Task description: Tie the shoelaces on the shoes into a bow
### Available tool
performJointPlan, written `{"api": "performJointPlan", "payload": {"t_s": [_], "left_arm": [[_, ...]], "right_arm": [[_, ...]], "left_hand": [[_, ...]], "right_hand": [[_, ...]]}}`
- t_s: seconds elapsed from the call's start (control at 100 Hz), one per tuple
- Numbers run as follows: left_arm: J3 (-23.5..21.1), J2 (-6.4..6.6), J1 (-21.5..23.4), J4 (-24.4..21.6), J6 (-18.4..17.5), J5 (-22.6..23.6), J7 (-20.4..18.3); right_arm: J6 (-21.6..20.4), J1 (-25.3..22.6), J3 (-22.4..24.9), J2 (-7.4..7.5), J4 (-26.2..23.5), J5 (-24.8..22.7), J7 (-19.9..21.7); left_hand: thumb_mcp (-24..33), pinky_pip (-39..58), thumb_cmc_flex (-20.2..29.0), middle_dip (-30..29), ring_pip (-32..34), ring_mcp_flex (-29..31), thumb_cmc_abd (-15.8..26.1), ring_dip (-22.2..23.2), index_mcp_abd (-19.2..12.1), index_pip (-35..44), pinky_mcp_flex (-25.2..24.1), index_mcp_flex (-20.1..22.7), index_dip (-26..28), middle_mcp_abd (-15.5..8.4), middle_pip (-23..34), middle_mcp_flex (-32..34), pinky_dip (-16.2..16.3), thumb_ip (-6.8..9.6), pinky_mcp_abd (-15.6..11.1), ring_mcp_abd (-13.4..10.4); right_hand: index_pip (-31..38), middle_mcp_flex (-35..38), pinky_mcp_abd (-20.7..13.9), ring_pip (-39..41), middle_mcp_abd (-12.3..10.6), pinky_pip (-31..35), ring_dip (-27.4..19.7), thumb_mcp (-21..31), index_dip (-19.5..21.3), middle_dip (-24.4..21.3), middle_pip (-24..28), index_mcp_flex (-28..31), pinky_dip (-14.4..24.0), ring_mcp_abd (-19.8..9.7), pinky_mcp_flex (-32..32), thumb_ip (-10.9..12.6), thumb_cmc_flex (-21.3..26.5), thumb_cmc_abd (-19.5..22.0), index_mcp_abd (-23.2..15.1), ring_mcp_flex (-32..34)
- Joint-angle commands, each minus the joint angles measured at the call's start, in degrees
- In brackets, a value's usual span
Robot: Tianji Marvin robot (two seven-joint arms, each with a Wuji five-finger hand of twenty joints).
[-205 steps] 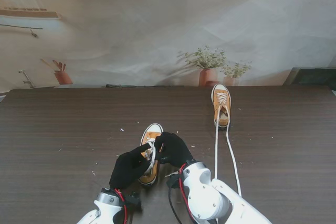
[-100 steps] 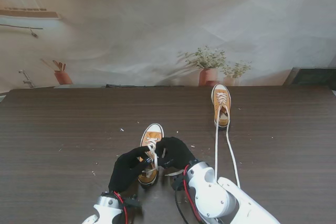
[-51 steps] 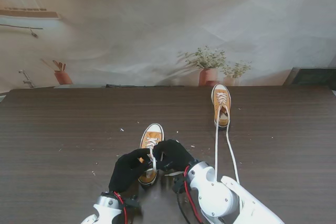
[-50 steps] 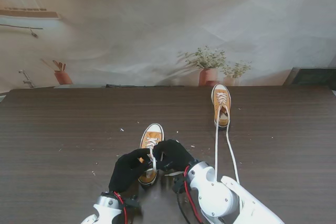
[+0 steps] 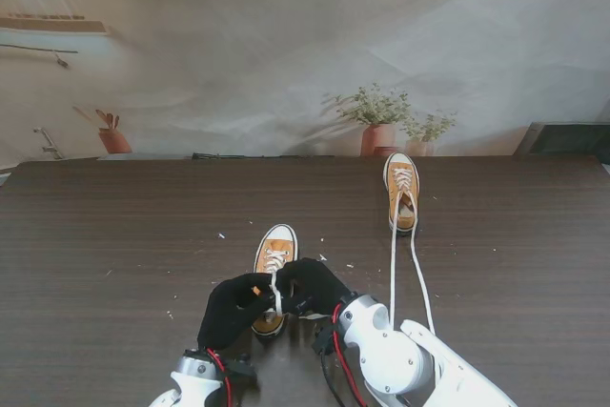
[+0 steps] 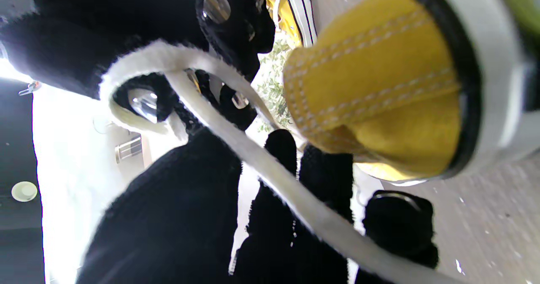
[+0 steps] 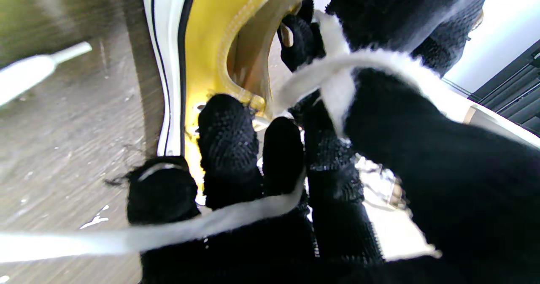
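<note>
On the tabletop (image 5: 114, 254), the left hand (image 5: 232, 308) and right hand (image 5: 313, 282) meet over the near shoe (image 5: 275, 247), each grasping its lace (image 5: 276, 300), while the far shoe (image 5: 401, 191) trails loose laces toward me.

Left hand (image 5: 232, 307): black-gloved, fingers curled, pinching a lace. Right hand (image 5: 315, 284): black-gloved, fingers closed on a lace, fingertips meeting the left's. White forearms rise from the near edge.
</note>
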Motion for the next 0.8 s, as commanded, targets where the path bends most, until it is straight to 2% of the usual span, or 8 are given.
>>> {"api": "performJointPlan", "payload": {"t_s": [0.0,0.1,0.3,0.4,0.6,0.62,0.66,0.79], "left_arm": [[0.09,0.18,-0.14,-0.04,-0.25,0.48,-0.87],[0.33,0.0,-0.4,0.24,-0.23,0.36,-0.48],[0.81,-0.28,-0.49,0.22,0.01,-0.45,-0.1],[0.86,-0.2,-0.43,0.14,-0.06,-0.85,-0.64],[0.52,0.78,0.02,-0.31,-1.47,-2.7,-5.43],[0.5,0.85,0.06,-0.37,-1.61,-3.06,-5.89],[0.45,0.96,0.15,-0.49,-1.76,-3.56,-6.54],[0.45,0.98,0.26,-0.59,-1.75,-4.04,-6.84]], "right_arm": [[0.25,-0.06,-0.02,0.26,-0.3,-0.04,0.87],[0.32,-0.14,-0.06,0.24,-0.42,0.02,0.81],[0.34,-0.2,-0.32,0.21,-0.39,0.02,0.72],[0.26,-0.25,-0.42,0.21,-0.36,0.02,0.69],[0.26,-0.4,-0.38,0.06,-0.3,0.07,0.2],[0.25,-0.42,-0.36,0.05,-0.3,0.09,0.15],[0.2,-0.49,-0.33,0.04,-0.27,0.04,0.06],[0.15,-0.64,-0.33,-0.08,0.15,-0.15,-0.49]], "left_hand": [[1.4,2.17,-1.94,1.2,1.42,0.35,-3.05,1.0,-9.79,2.39,1.06,3.0,-0.32,-2.36,-0.06,0.94,-0.37,-1.1,-1.71,-1.67],[-0.42,2.31,-1.66,1.07,2.01,1.02,-2.84,0.75,-9.96,11.97,1.52,3.08,-3.45,-2.27,2.11,1.22,-0.91,-0.99,-1.68,-1.76],[-1.06,2.38,-4.26,-0.41,2.65,1.63,-1.25,0.68,-9.17,22.35,1.83,2.89,-0.18,-1.45,5.83,0.23,-0.96,-1.38,-0.38,-0.87],[-2.21,2.14,-4.44,-0.82,2.49,0.78,0.53,0.78,-7.19,24.66,0.98,0.32,5.11,-1.33,7.09,-1.63,-0.57,-1.56,-0.11,-0.56],[-11.6,-1.74,0.56,1.48,0.16,-4.22,8.05,2.19,-3.25,27.15,-3.12,-8.18,18.28,-1.54,6.68,-7.64,1.14,0.57,0.61,-0.16],[-11.24,-2.15,0.71,1.73,0.0,-4.75,8.09,2.33,-2.61,27.91,-3.55,-9.09,19.52,-0.34,6.65,-8.52,1.2,1.31,0.76,-0.02],[-9.8,-2.69,0.36,2.54,-0.25,-5.52,7.92,2.64,-1.77,29.26,-4.07,-10.83,21.78,-0.25,6.76,-9.42,1.4,2.38,0.83,-0.06],[2.96,-4.46,-4.65,5.97,-1.39,-7.48,4.26,3.55,-0.45,32.77,-5.57,-14.11,28.02,-0.01,5.92,-10.79,2.27,3.54,1.16,0.22]], "right_hand": [[1.59,0.64,0.08,1.14,-0.48,1.98,0.0,6.98,1.9,1.08,-0.86,2.93,-0.4,0.58,0.18,1.94,0.26,-1.5,-1.91,1.07],[1.51,0.66,0.04,1.19,-0.34,2.06,0.03,6.98,1.93,1.11,-0.88,2.89,-0.37,0.57,0.12,1.85,0.33,-1.51,-1.84,1.07],[1.43,0.61,-0.01,1.24,-0.51,2.13,0.05,6.98,2.0,1.13,-0.92,2.9,-0.37,0.48,0.16,1.73,0.31,-1.46,-1.86,1.07],[1.39,0.54,0.07,1.25,-0.51,2.14,0.05,6.98,2.01,1.13,-0.97,2.88,-0.37,0.5,0.12,1.61,0.21,-1.35,-1.85,1.03],[1.1,-0.26,-0.18,1.09,-0.83,1.96,0.05,6.98,2.05,1.2,-1.04,2.45,-0.4,0.38,-0.49,0.91,-0.09,-0.94,-2.07,0.29],[1.08,-0.33,-0.19,1.09,-0.85,1.95,0.05,6.98,2.06,1.19,-1.05,2.43,-0.39,0.38,-0.55,0.86,-0.12,-0.91,-2.07,0.25],[1.04,-0.43,-0.23,1.05,-0.92,1.91,0.05,6.98,2.08,1.21,-1.02,2.35,-0.39,0.34,-0.7,0.77,-0.19,-0.85,-2.09,0.14],[0.93,-0.75,-0.3,0.84,-1.04,1.66,0.0,6.98,2.15,1.1,-1.1,2.16,-0.41,0.34,-1.23,0.55,-0.22,-0.72,-2.33,-0.23]]}}
